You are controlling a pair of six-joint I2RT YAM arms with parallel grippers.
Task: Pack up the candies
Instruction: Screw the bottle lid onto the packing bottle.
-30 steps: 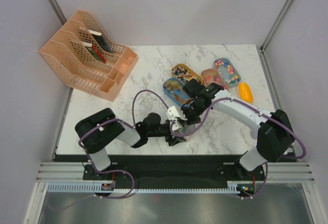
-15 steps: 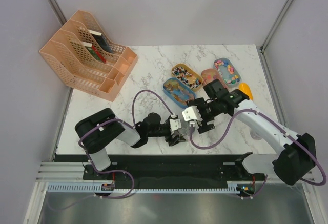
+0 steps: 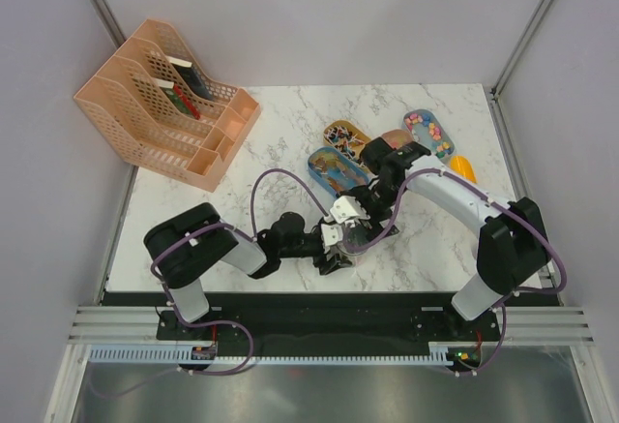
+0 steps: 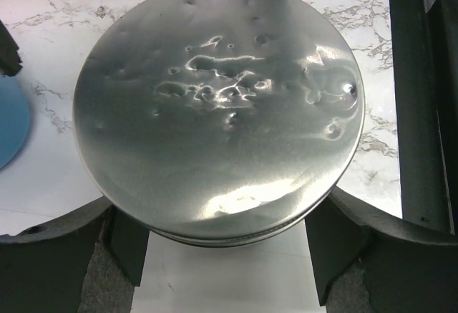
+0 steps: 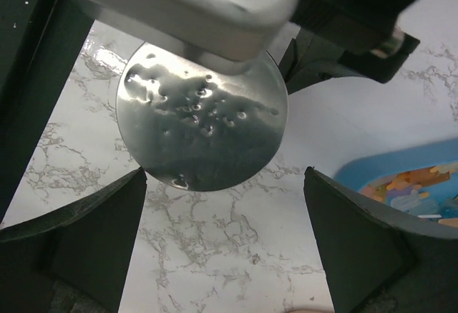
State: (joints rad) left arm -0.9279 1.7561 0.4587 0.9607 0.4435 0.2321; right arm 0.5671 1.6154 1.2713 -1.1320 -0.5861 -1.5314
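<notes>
Our left gripper [image 4: 218, 220] clasps the tin [image 4: 215, 105] by its sides, near the front of the tabletop [image 3: 290, 123]. Our right gripper [image 5: 223, 198] hangs just above the tin's dented silvery lid [image 5: 202, 123], spread wide with nothing in it. The candies [image 3: 428, 135] lie in oval trays [image 5: 372, 173] farther back, apart from the tin. The lid looks dented and shallow, so we judge that an off-centre close could slip off its rim or tip the tin out of the left gripper's hold. The two grippers are crowded together and could knock. While the lid is on, no candy can go in.
</notes>
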